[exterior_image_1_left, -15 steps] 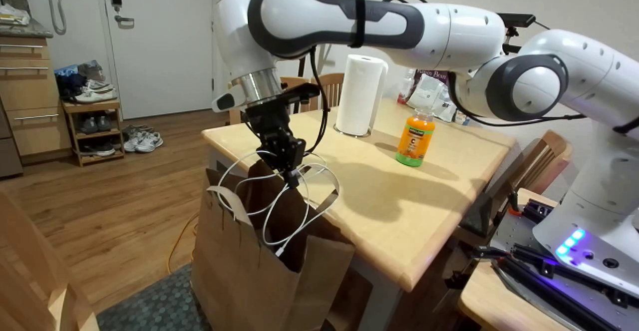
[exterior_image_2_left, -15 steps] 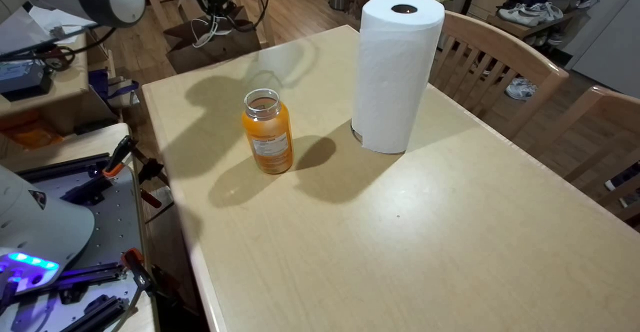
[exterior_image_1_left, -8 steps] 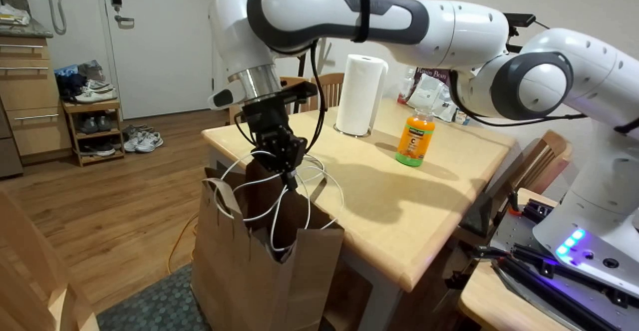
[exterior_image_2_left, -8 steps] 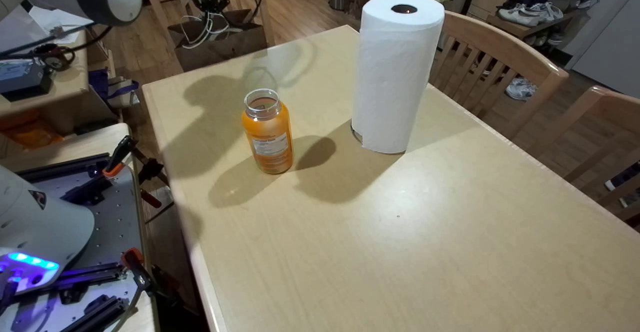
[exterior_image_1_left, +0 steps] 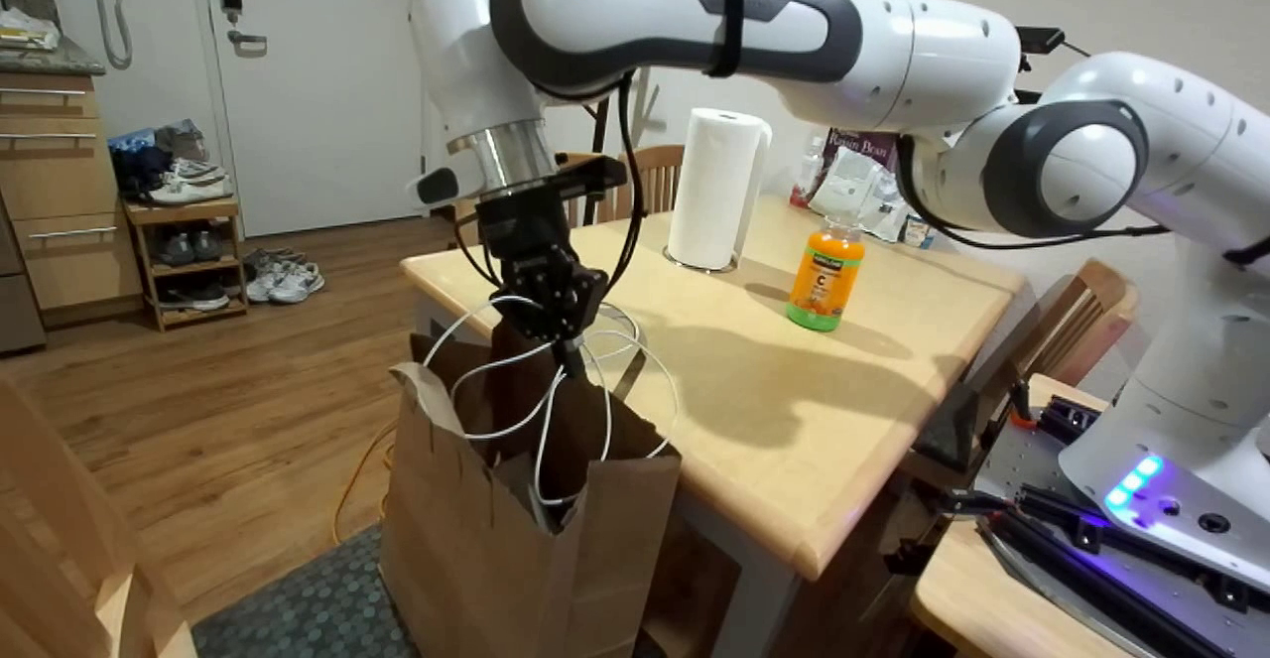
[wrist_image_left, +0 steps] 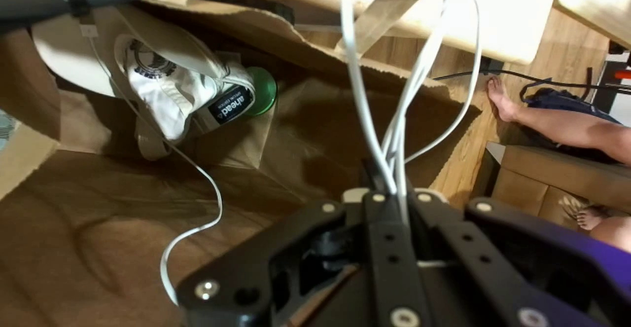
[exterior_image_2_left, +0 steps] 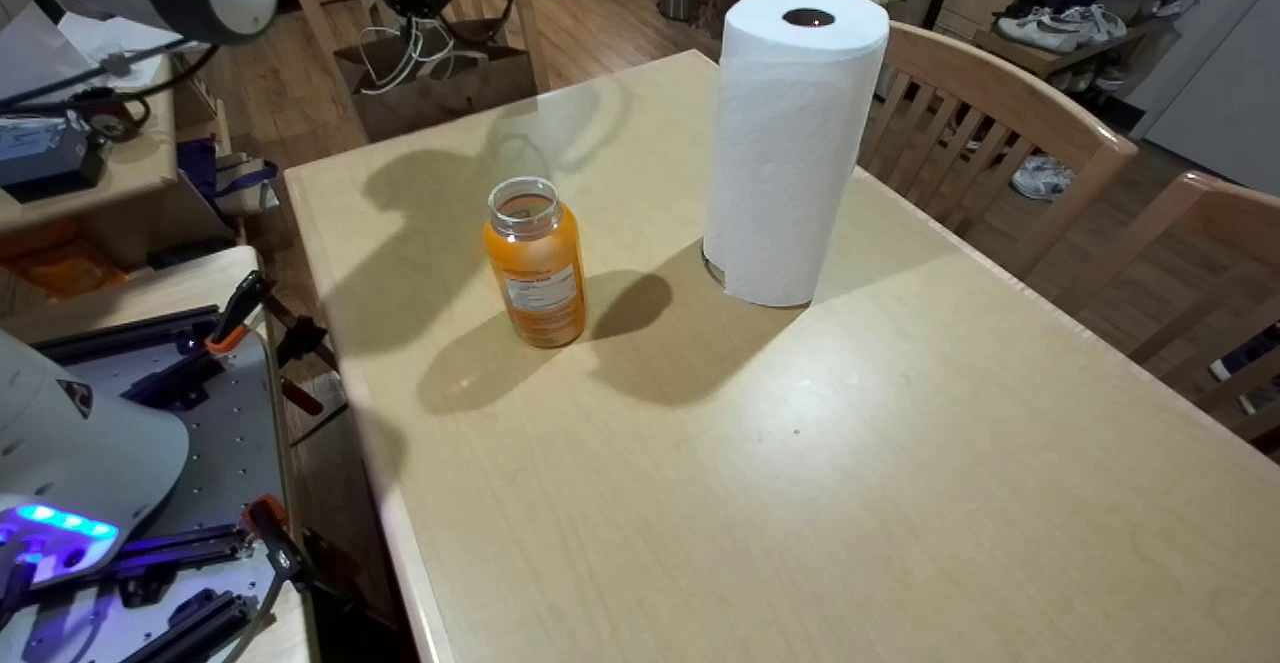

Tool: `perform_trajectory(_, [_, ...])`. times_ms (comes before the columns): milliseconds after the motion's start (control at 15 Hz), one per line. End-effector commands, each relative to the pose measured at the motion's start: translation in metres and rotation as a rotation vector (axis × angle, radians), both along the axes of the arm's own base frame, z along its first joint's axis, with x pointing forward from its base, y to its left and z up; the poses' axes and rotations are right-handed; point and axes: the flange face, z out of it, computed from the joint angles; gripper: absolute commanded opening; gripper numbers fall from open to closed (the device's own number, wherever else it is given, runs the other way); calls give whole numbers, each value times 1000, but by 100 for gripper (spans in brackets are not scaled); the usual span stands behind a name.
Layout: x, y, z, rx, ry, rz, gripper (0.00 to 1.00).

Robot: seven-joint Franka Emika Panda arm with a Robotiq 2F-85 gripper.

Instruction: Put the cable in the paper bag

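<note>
The fingers [wrist_image_left: 378, 213] are pinching the white cable [wrist_image_left: 424, 63] over the open paper bag [exterior_image_1_left: 486, 559], lower strands hanging inside, upper loops spreading wide. Good placing is likely depending on sinking those loops lower — clear of the edges — before releasing. One cable, one paper bag and one white cap [wrist_image_left: 165, 95] inside are showing; one orange bottle [exterior_image_2_left: 540, 268] and one paper-towel roll [exterior_image_2_left: 790, 153] are standing on the worktop [exterior_image_2_left: 760, 483].

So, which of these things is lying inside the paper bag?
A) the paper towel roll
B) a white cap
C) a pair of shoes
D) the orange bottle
B: the wrist view looks into the paper bag, where a white cap with a dark label reading "ahead" lies.
</note>
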Motion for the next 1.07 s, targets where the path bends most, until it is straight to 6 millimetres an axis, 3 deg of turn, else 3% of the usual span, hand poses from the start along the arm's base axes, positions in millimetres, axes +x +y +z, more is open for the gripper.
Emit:
perform_trajectory(0, [1, 2, -12, 87, 48, 64, 2])
perform_trajectory(333, [1, -5, -46, 108, 118, 95, 2])
perform_trajectory(667, [7, -7, -70, 90, 72, 71, 2])
perform_trajectory(733, [9, -8, -72, 90, 67, 62, 5])
perform_trajectory(800, [11, -9, -72, 92, 64, 54, 29])
perform_trajectory(1000, [16, -13, -71, 76, 45, 28, 38])
